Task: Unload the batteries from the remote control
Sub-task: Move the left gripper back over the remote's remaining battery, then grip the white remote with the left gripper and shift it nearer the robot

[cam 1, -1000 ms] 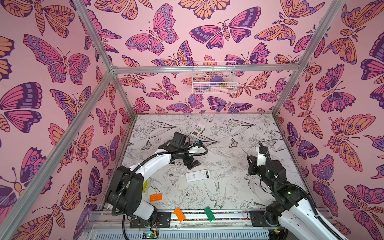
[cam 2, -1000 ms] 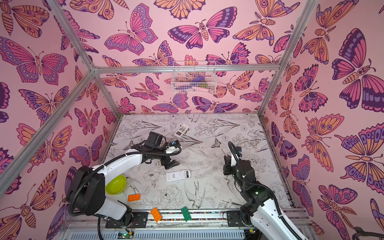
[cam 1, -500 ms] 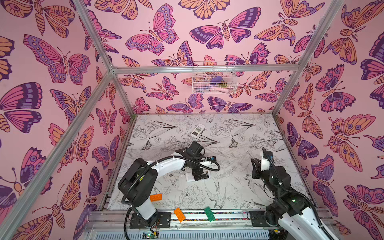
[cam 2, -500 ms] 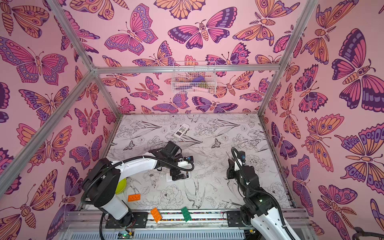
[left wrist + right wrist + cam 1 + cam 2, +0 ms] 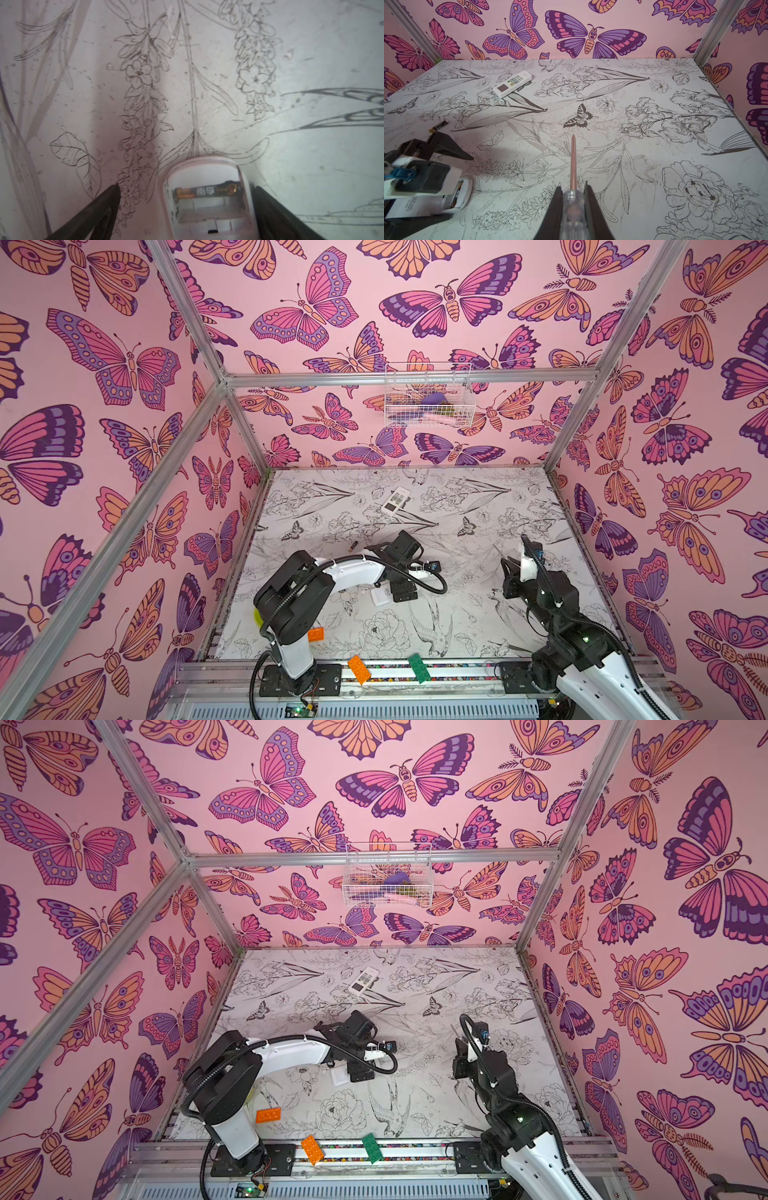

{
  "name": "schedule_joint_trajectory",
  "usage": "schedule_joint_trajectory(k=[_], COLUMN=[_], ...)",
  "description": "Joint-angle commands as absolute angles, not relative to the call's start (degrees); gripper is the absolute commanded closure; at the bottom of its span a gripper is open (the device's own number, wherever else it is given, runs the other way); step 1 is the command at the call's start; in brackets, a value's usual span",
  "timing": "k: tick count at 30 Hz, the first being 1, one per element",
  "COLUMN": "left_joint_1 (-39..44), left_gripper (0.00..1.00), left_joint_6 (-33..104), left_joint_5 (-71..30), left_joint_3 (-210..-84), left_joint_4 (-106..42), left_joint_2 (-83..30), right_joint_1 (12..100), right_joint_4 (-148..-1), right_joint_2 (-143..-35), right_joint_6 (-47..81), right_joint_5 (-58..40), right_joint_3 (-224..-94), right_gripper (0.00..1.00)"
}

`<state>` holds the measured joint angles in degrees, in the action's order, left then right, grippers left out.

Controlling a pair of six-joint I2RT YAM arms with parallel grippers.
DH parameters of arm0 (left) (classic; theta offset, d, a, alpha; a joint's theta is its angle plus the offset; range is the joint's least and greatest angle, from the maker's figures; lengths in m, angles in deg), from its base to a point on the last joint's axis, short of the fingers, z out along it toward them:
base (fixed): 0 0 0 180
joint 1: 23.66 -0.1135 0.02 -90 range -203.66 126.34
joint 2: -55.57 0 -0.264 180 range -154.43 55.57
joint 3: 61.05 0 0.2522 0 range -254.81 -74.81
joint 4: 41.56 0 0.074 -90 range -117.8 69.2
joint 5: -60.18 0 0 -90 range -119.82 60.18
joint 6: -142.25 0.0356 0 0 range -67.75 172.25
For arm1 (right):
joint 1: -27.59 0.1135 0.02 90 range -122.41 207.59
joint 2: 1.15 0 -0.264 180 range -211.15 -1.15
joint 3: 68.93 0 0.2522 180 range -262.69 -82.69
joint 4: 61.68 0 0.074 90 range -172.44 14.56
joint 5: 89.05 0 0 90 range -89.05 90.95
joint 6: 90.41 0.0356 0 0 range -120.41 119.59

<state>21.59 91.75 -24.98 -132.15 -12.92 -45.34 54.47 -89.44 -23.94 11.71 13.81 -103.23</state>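
The left gripper [image 5: 187, 187] has come forward to straddle the open remote control [image 5: 204, 168], jaws wide. In both top views the gripper itself hides all but a white corner of that remote, and the left wrist view cuts off part of it. One battery [image 5: 205, 191] lies in the compartment; a loose battery [image 5: 438, 126] rests on the table [image 5: 633, 145] beyond. The right gripper [image 5: 573, 185] clamps a clear-handled screwdriver [image 5: 573, 158], well apart. A second remote [image 5: 395, 500] lies far back.

My white-and-black left arm [image 5: 353, 572] stretches low toward the middle, its black left gripper [image 5: 186, 186] spread wide and pointing down. My right arm [image 5: 557, 605] stands bent, its right gripper [image 5: 573, 185] clamped on a clear-handled thin metal tool [image 5: 573, 158].
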Motion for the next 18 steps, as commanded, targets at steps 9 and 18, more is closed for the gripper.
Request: schedule_joint_trajectory(k=[9,18], left_joint_1=[19.94,15.97], left_gripper=[0.00,0.00], left_joint_6=[90.34,89.86], left_joint_5=[-31.33,-31.11], left_joint_3=[-134.17,-134.94], left_joint_4=[-14.80,-13.77], left_joint_2=[-48.19,-47.52], right_joint_1=[54.14,54.14], right_joint_4=[-87.89,-88.65], right_joint_2=[-25.14,-27.13], right_joint_6=[10.93,10.33], right_joint_5=[13.09,12.37], right_joint_3=[-103.52,-104.57], right_gripper=[1.00,1.00])
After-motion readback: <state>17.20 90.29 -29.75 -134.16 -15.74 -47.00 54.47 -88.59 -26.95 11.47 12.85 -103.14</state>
